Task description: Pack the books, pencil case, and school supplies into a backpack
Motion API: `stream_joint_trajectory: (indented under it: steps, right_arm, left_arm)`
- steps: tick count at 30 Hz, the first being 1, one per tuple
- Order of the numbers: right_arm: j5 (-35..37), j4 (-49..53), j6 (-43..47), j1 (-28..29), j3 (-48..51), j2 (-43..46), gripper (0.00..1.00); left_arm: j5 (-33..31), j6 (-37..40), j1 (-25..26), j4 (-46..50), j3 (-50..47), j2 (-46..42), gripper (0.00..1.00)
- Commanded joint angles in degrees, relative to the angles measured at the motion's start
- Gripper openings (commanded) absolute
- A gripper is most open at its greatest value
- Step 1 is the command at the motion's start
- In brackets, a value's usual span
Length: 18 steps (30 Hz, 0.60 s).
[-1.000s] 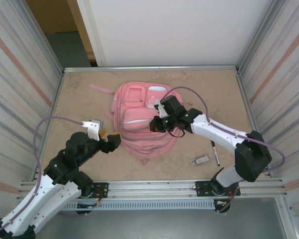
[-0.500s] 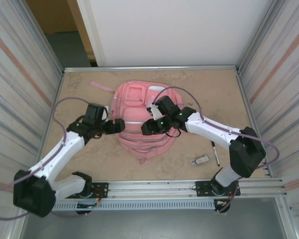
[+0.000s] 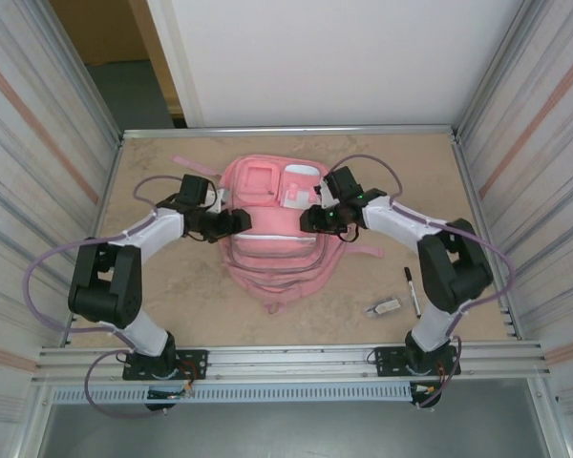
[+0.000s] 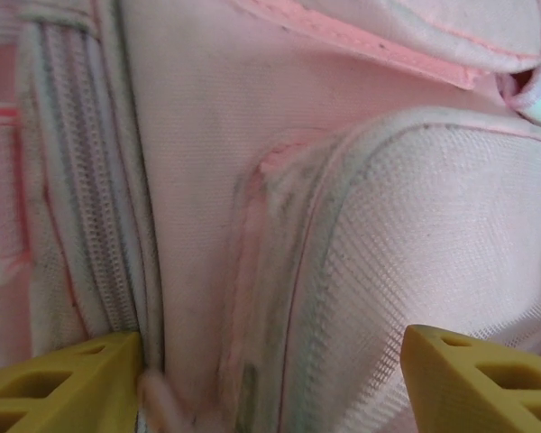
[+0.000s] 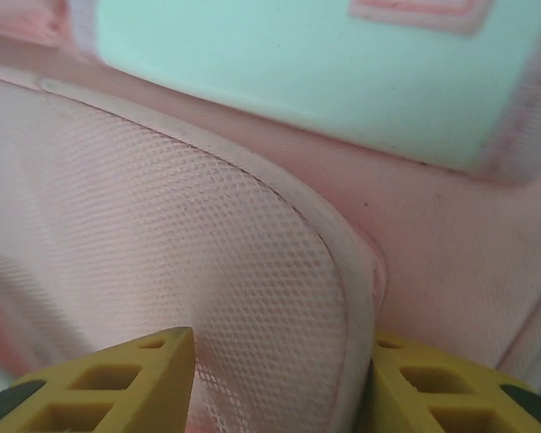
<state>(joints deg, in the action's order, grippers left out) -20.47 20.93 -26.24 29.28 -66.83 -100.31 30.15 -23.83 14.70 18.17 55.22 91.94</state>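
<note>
Seen from above, the pink backpack [image 3: 272, 239] lies flat at centre frame on the tan surface [image 3: 172, 296]. The left claw [image 3: 237, 221] meets its left edge and the right claw [image 3: 310, 221] presses its upper right. At lower right, the black pen [image 3: 413, 291] and the small clear-and-grey item [image 3: 384, 307] lie on the bare surface, well apart from the bag and yet to be packed. That suggests the job is unfinished and the arms are working at the bag itself. Ribbed metal walls flank the scene, a white panel closes the back, and an aluminium rail runs along the bottom edge. On the left wrist, yellow fingertips [image 4: 54, 379] stand wide in the bottom corners, with pink fabric and a zip line [image 4: 81, 225] between them and nothing clamped. On the right wrist, fingertips [image 5: 117, 379] stand partly apart astride the rim of a mesh pocket [image 5: 162, 234]. A pale green panel [image 5: 325, 63] sits at the top of the frame; whether it is book or bag cannot be told.
</note>
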Motion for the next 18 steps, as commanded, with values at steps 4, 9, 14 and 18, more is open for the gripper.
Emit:
stream_joint_trajectory:
  steps: [4, 9, 14, 18]
  right_arm:
    - [-9.4, -2.3, 7.6, 0.3, -5.4, -4.4, 0.43]
    - [-10.7, -2.2, 8.9, 0.1, -6.1, -5.7, 0.43]
    - [-12.3, -3.7, 7.2, 0.5, -6.9, -7.2, 0.44]
    - [-9.7, -3.7, 5.3, 1.5, -7.5, -6.1, 0.44]
  left_arm:
    - [7.9, 1.4, 10.0, -4.9, -6.6, -5.0, 0.69]
    - [4.2, -5.5, 18.2, -9.4, -14.9, -12.9, 0.69]
    - [-10.5, -7.7, 19.7, 0.6, -17.1, -22.6, 0.72]
    - [-15.0, -5.8, 14.7, 7.1, -17.4, -28.8, 0.74]
